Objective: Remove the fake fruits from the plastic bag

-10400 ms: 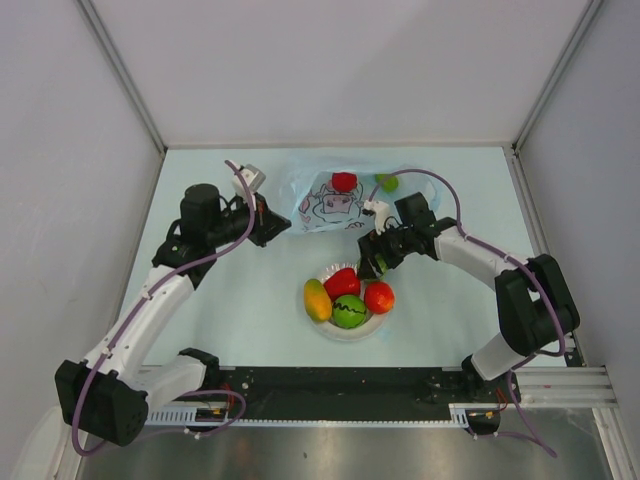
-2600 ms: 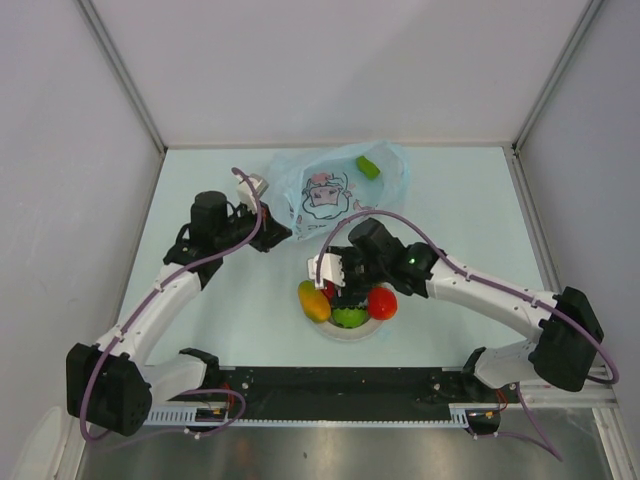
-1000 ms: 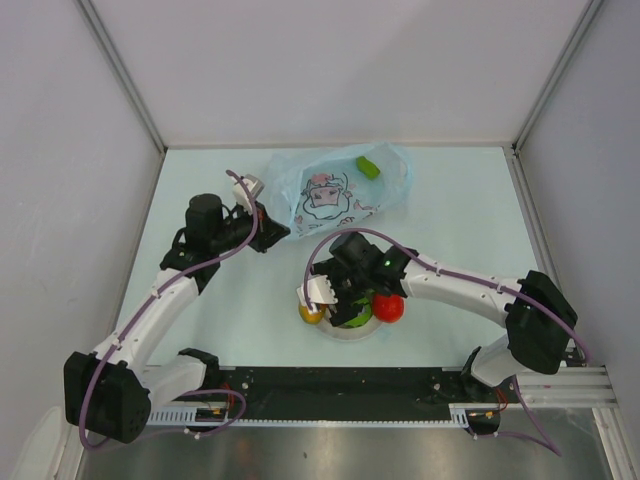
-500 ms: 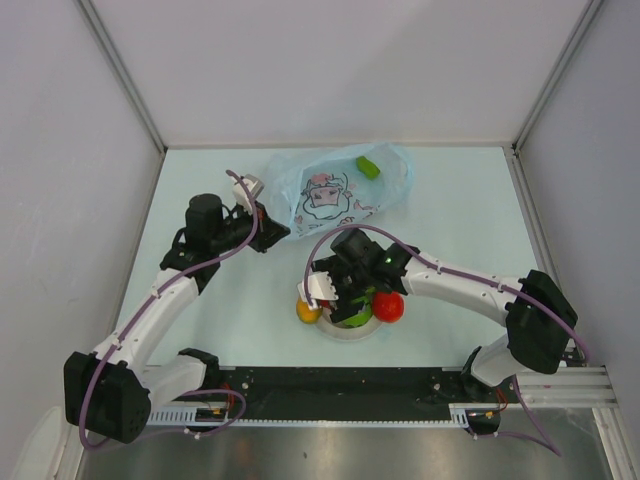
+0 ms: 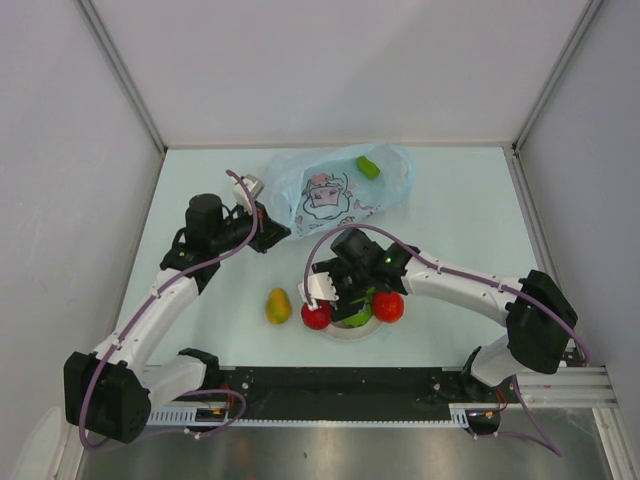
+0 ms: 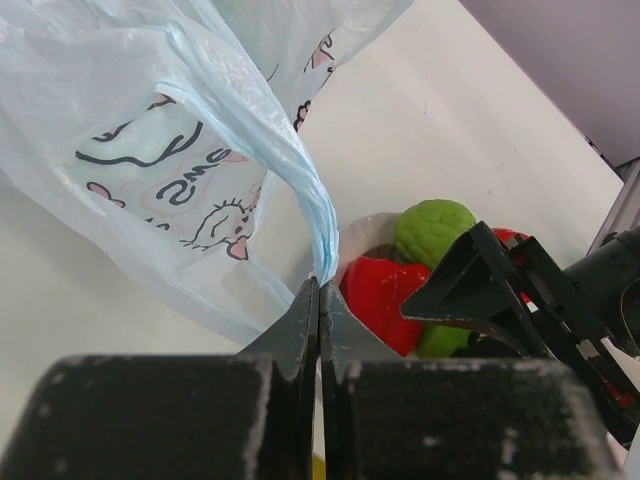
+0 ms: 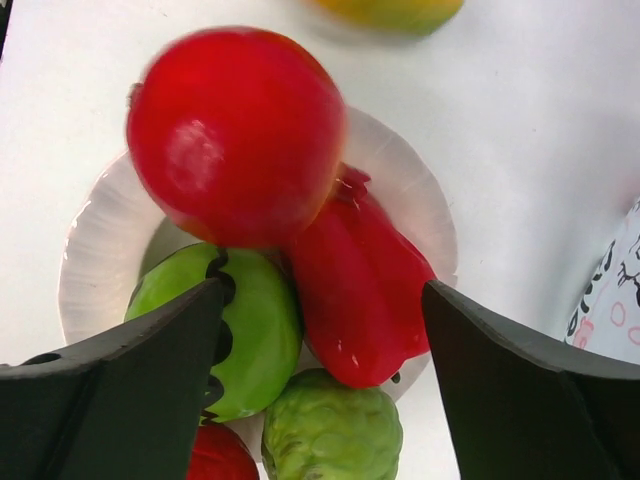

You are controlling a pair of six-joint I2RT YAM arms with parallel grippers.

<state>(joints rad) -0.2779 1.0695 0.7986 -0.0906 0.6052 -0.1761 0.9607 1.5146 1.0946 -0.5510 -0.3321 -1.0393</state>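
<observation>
Right wrist — round glossy red fruit (image 7: 235,135), bumpy green fruit (image 7: 330,430); plate (image 7: 95,250) perhaps paper.

Plastic bag (image 5: 335,190) print: nothing legible

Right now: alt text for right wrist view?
Round white plate heaped with glossy plastic fruits: a round red one, an oblong red one, a smooth green one, a bumpy green one. Open jaws frame it; a yellow-orange fruit lies off it.
</observation>
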